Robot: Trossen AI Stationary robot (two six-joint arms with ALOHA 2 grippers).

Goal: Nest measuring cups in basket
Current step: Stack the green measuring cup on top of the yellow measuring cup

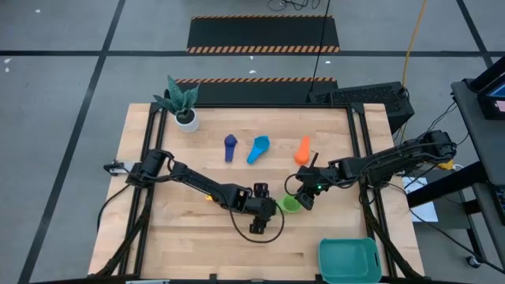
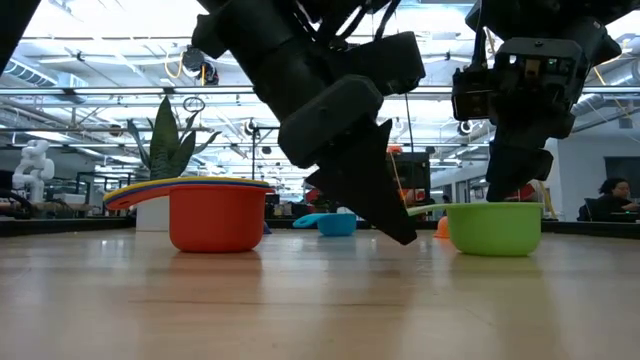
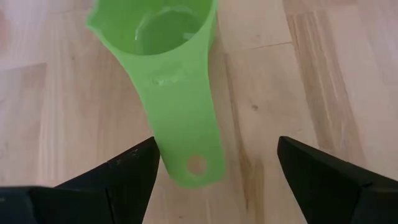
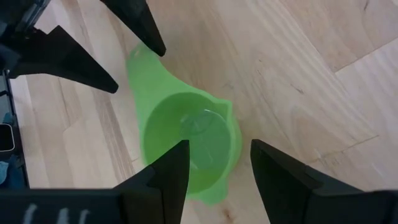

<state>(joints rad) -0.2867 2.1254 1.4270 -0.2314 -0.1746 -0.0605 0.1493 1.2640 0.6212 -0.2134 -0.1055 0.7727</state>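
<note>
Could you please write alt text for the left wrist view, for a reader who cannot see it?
A green cup lies on the wooden table, its flat handle pointing back between the open jaws of the left gripper, one dark finger beside the handle's end. The handle has a small round hole near its tip.

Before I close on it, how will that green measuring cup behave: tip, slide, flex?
The green measuring cup sits upright on its base on the smooth wooden table, so a side nudge would probably slide it, not tip it. It looks like thin, light plastic; the flat handle may flex a little. The right gripper straddles the bowl's rim, the left gripper the handle, both open.
</note>
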